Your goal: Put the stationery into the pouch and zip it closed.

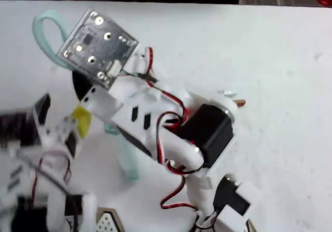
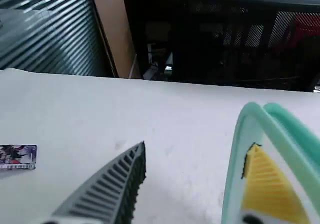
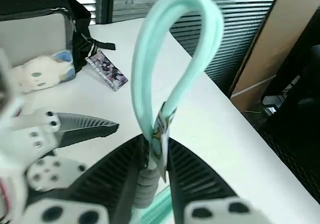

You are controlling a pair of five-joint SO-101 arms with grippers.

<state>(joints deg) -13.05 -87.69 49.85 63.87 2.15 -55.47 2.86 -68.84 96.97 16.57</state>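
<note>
my right gripper [image 3: 155, 145] is pinched tight on the pouch's mint strap [image 3: 196, 18]. the loop stands up out of the jaws at the far left of the table [image 1: 270, 45]. my left gripper [image 2: 197, 149] is spread wide with nothing in it, grey finger [image 2: 111, 188] on one side and yellow finger [image 2: 267, 184] on the other. the strap runs just beside the yellow one, can't tell if it touches. a mint bit poking out near under my right arm is probably the pouch [image 1: 127, 162] body, mostly covered. can't tell if any stationery is in it or if the zip is open.

risks:
- i only have the strap, not the body, so a pull could drag or swing the pouch and tip the mouth away.
- the strap is thin and smooth-looking, so it may slide out of the right jaws under load.
- the left fingers are so near the loop that closing now could catch the strap instead of the zip pull.
- both arms are crowded at the left, so a bump or a snagged red wire is possible.

writing: a small tag [image 3: 161, 126] on the strap at the jaws has print too small to read. a card [image 3: 106, 69] lies flat on the table, well apart from the strap, with a picture and tiny print, nothing legible.
</note>
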